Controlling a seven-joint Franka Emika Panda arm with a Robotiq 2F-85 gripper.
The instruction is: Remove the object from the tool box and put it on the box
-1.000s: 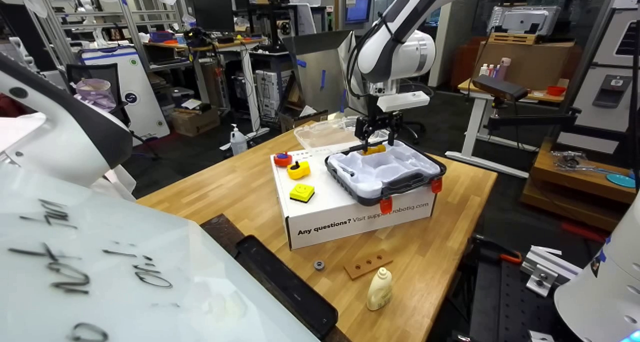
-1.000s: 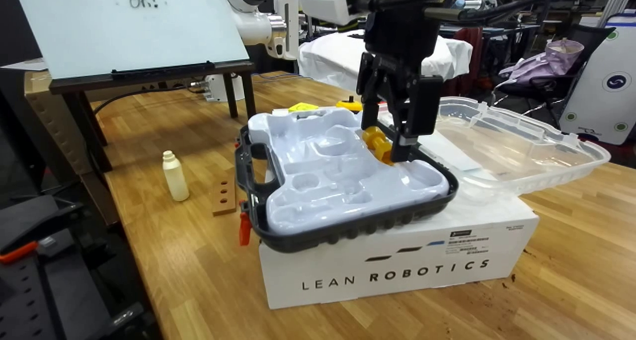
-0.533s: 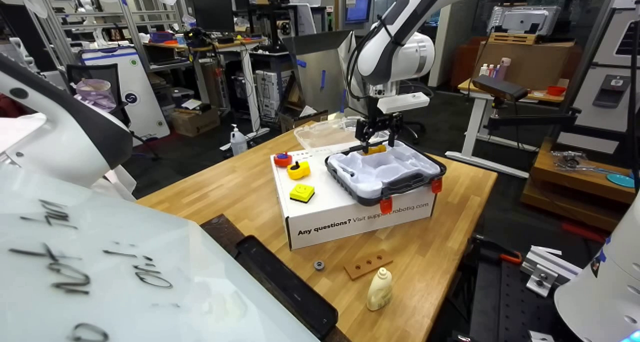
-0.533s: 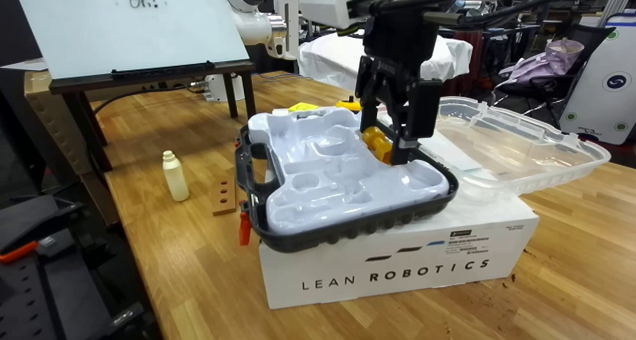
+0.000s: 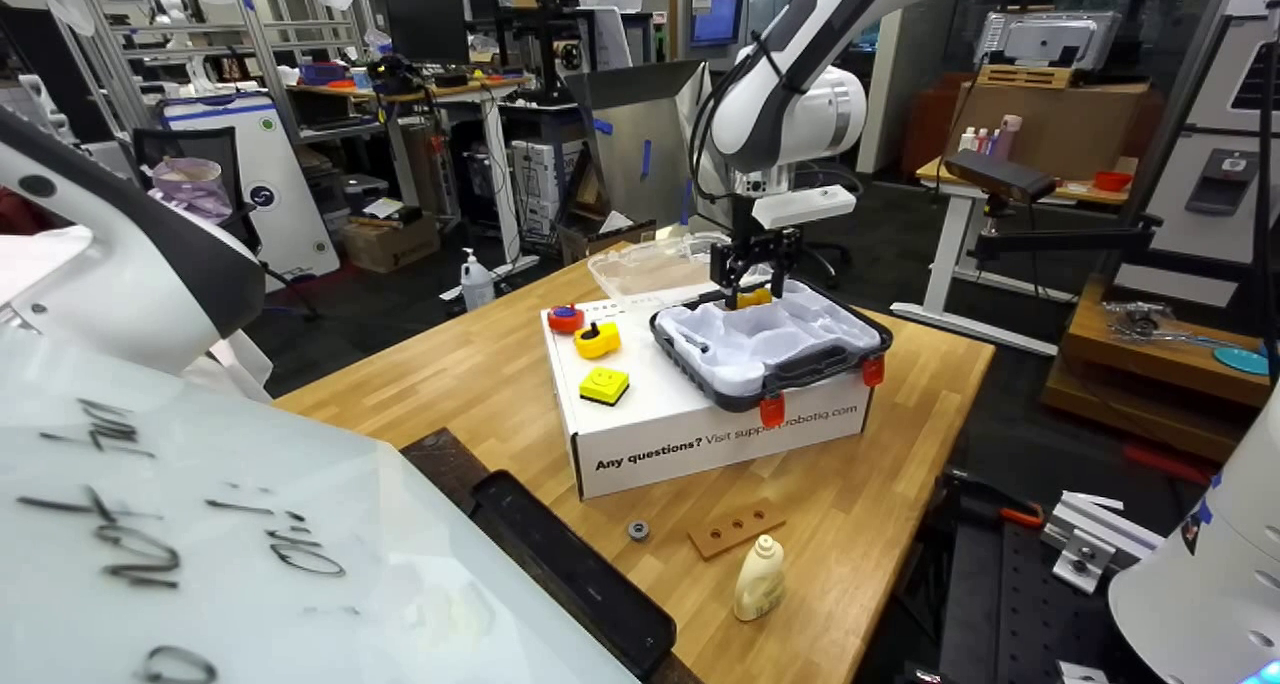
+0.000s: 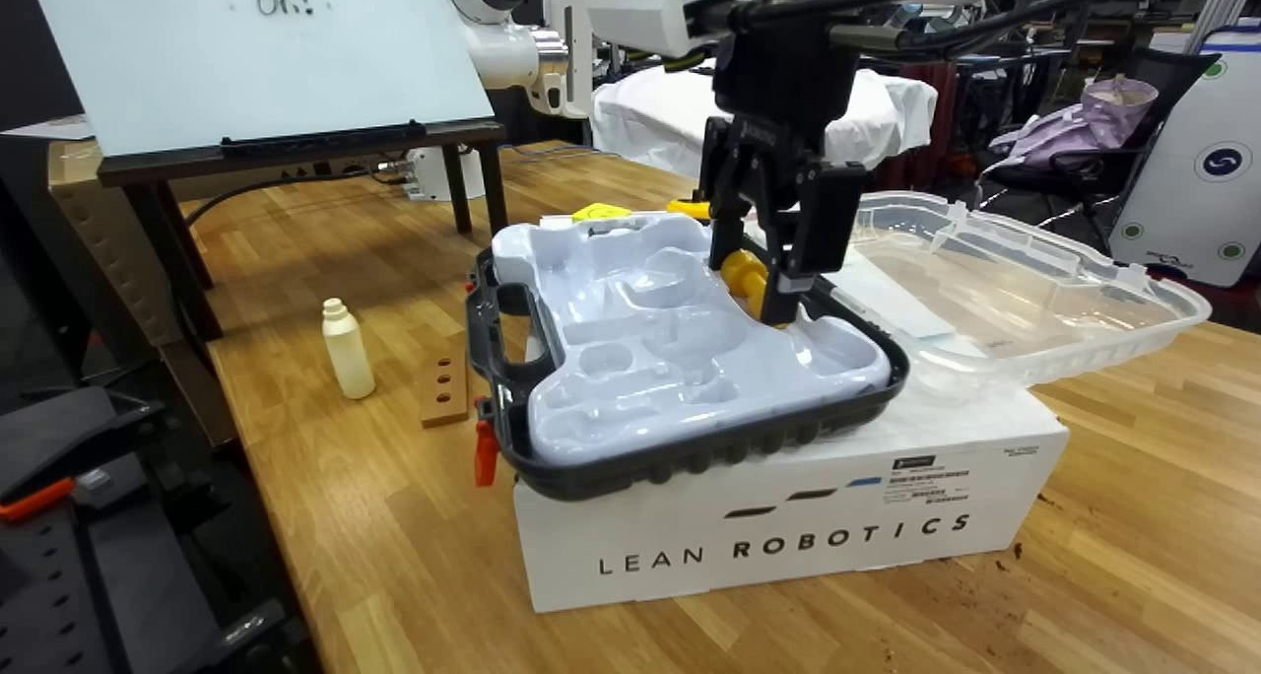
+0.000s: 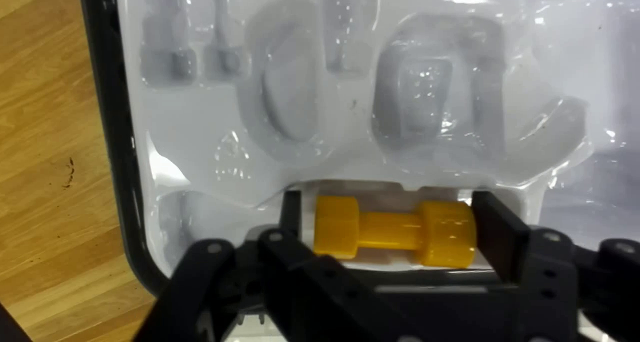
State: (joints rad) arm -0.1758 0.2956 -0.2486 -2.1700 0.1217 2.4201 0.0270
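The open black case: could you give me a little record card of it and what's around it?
Tool box: open, sitting on the white carton
Inside: orange dumbbell-shaped piece
Gripper: open, straddling the piece
Also on carton: yellow smiley block, black-knobbed yellow item, red-and-blue item
On table: cream bottle, brown strip, grey ring

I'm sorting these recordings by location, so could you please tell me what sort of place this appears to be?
Most likely a robotics lab: a robot arm hangs over a wooden table, a second arm is nearby, and the white box is printed "LEAN ROBOTICS".
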